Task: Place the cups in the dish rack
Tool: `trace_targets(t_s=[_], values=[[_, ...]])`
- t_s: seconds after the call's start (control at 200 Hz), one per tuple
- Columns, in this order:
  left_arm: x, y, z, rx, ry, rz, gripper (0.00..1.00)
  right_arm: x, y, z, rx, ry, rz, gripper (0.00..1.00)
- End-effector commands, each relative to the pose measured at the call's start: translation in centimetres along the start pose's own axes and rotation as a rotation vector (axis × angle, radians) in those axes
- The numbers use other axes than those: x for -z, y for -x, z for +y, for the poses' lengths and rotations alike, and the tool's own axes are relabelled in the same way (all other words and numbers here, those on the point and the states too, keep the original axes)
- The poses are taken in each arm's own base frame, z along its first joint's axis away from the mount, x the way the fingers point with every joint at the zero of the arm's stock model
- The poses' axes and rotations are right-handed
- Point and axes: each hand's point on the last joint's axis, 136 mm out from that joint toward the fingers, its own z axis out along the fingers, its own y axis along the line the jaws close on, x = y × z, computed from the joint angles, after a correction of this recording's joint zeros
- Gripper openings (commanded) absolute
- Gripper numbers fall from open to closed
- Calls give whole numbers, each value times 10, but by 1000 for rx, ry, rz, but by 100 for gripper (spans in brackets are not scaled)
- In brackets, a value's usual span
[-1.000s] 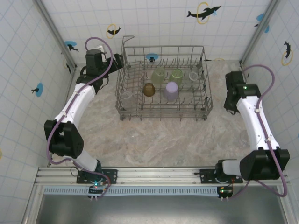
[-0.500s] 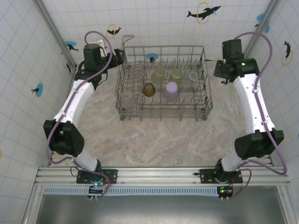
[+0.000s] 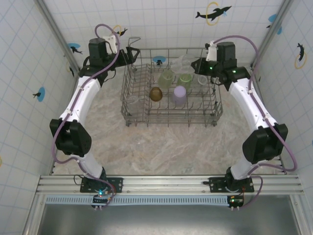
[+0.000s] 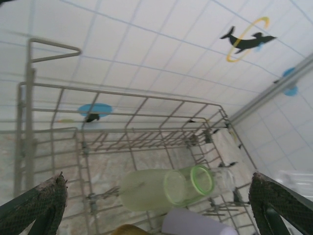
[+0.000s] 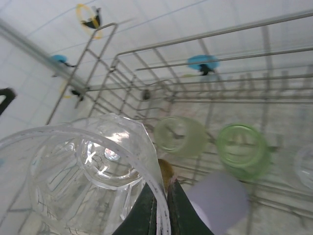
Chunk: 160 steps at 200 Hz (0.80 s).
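Clear tumbler (image 5: 83,166) being pinched by rim in right gripper (image 5: 161,204) above dish rack (image 3: 171,119) far side; left gripper (image 3: 128,53) being held wide open, far-left corner.

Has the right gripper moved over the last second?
Yes. The right gripper, shut on a clear cup, has swung from beside the right wall of the dish rack to above its far right corner.

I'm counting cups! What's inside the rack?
In the rack: a pale green cup, a bright green cup, an amber cup, a lilac cup and a clear cup. A second clear cup shows faintly at the left. What lies under the cups is covered.
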Motion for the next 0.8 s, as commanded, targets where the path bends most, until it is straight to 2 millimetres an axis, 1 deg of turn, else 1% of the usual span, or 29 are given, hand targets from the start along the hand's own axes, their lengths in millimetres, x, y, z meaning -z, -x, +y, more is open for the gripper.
trace_targets(t_s=[0.0, 0.205, 0.3, 0.445, 0.581, 0.681, 0.796], values=[[-1, -2, -21, -56, -144, 48, 97, -10, 12, 46, 51, 307, -61, 0], [-11, -14, -41, 5, -327, 110, 98, -21, 14, 68, 17, 562, -121, 0], [-12, -18, -45, 35, -379, 118, 98, -27, 15, 77, 19, 622, -128, 0], [-10, -21, -55, 67, -467, 116, 97, -40, 13, 89, 13, 692, -119, 0], [-10, -23, -60, 90, -512, 125, 98, -48, 12, 96, 5, 743, -115, 0], [-9, -26, -65, 120, -572, 144, 98, -50, 15, 99, 1, 766, -128, 0], [-8, -30, -67, 140, -607, 151, 98, -50, 18, 104, -1, 805, -143, 0]])
